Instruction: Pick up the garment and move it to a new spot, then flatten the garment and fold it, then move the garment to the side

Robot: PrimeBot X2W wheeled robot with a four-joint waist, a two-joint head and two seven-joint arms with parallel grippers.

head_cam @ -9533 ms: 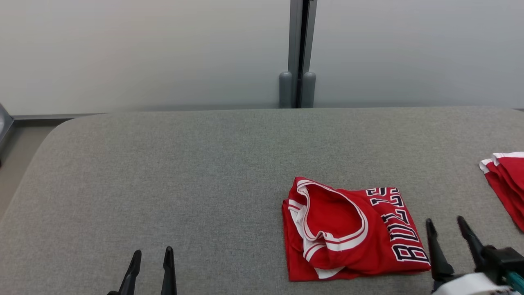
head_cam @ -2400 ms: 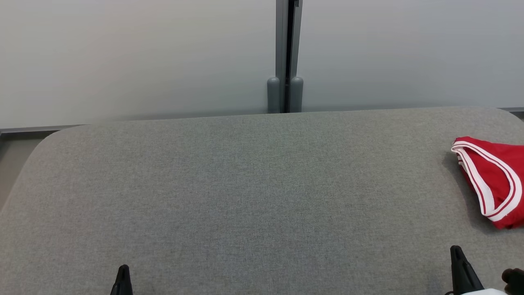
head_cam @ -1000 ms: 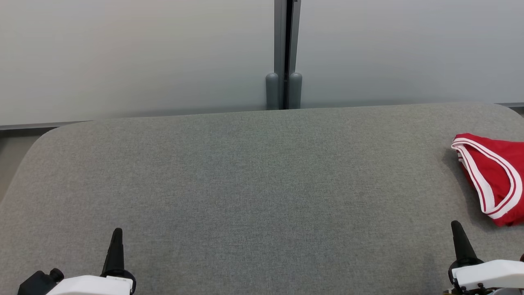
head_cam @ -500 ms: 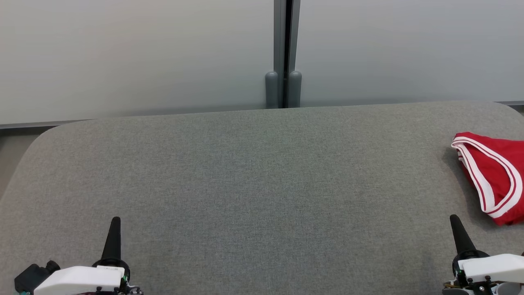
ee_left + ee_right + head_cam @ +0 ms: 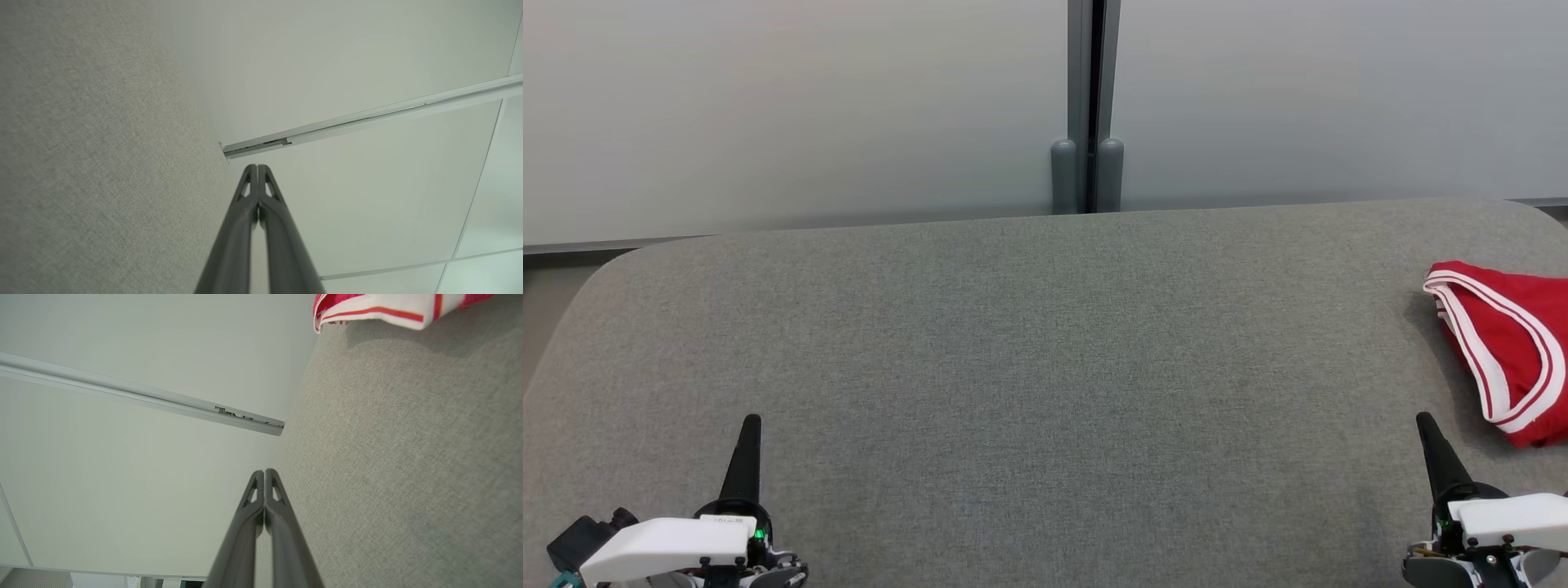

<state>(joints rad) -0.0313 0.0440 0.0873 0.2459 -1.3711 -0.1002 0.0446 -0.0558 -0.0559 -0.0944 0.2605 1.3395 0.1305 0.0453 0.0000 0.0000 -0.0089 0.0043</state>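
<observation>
Garment (image 5: 1515,327) lies at your table's (image 5: 1045,343) right edge; your left gripper (image 5: 751,425) and right gripper (image 5: 1426,423) are both pressed together.

The left gripper (image 5: 257,167) has its fingers pressed together, holding nothing. Left of the gripper lies a grey cloth pad (image 5: 81,163). Right of it stands a pale wall (image 5: 347,196), and a rail (image 5: 367,116) on that wall starts just above the gripper's tips.
</observation>
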